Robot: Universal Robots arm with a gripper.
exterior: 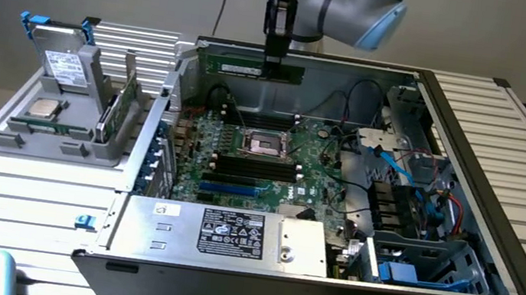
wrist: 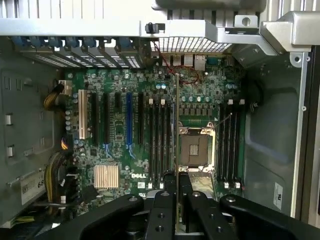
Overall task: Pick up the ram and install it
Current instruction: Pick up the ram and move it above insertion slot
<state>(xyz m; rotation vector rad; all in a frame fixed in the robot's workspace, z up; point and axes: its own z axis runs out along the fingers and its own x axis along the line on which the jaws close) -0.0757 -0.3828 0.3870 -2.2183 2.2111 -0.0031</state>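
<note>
- "DELL": white print on the motherboard (wrist: pixel 120 125), between the gold heatsink (wrist: pixel 106 176) and the fingers (wrist: pixel 169 192), close beside them.
- White sticker (wrist: pixel 31 186) on the chassis wall, well apart from the fingers: starts with "6", rest can't be made out.
- Second sticker (wrist: pixel 278 196) on the opposite wall: print too small to read.
- White label on the ram (exterior: pixel 252 67), just beside the fingers pinching it: text too small to read.
- Big white label on the power supply (exterior: pixel 230 233), well apart from the fingers: dense print and marks, none readable.
- Label on the drive (exterior: pixel 67 70), well apart from the fingers: unreadable.
</note>
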